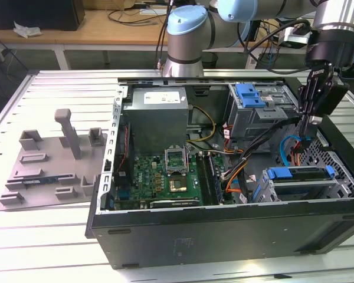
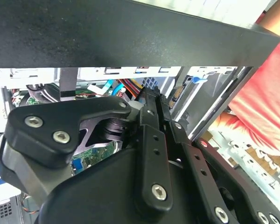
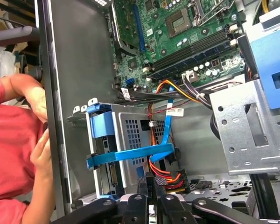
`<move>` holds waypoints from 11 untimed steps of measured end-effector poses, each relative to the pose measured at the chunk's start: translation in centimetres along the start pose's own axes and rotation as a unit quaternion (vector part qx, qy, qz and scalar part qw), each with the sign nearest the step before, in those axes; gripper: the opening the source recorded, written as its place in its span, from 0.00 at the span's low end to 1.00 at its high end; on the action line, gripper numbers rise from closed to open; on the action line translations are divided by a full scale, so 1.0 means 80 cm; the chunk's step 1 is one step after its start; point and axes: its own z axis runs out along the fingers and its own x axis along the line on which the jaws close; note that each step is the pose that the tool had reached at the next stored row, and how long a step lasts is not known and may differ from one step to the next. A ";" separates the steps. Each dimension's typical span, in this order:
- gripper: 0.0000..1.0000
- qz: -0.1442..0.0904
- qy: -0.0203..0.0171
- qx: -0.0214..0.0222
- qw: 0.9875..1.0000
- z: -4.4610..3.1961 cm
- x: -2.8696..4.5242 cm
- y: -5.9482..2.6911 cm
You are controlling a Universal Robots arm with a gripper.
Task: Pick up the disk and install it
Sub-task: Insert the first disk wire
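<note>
Case: tower case (image 1: 224, 236) on its side, panel off, presumably to give reach from above.
Disk: disk (image 1: 304, 173) in blue carrier, lying in its bay beside the case's near wall, apparently seated.
Gripper: gripper (image 1: 305, 131) just above, fingers pinched on the blue cable.
Onlooker: hand (image 3: 35, 98) at case edge.

Black end effector (image 2: 153, 100) with jaws nearly together, case panel (image 2: 130, 37) above, red sleeve (image 2: 266, 102) beside

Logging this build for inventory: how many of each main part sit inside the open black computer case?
Grey metal power supply box: 1
Green motherboard circuit board: 1
Metal drive bays with blue plastic parts: 2
Total: 4
</note>
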 end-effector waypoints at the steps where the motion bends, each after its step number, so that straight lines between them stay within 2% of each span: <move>1: 0.16 -0.001 -0.005 -0.001 1.000 0.0015 0.0035 -0.001; 2: 0.16 -0.002 -0.009 -0.002 1.000 0.0017 0.0066 -0.001; 3: 0.16 -0.002 -0.011 -0.002 1.000 0.0014 0.0090 -0.002; 5: 0.16 -0.003 -0.017 -0.003 1.000 -0.0027 0.0186 -0.003; 11: 0.16 -0.006 -0.030 -0.005 1.000 -0.0068 0.0359 -0.004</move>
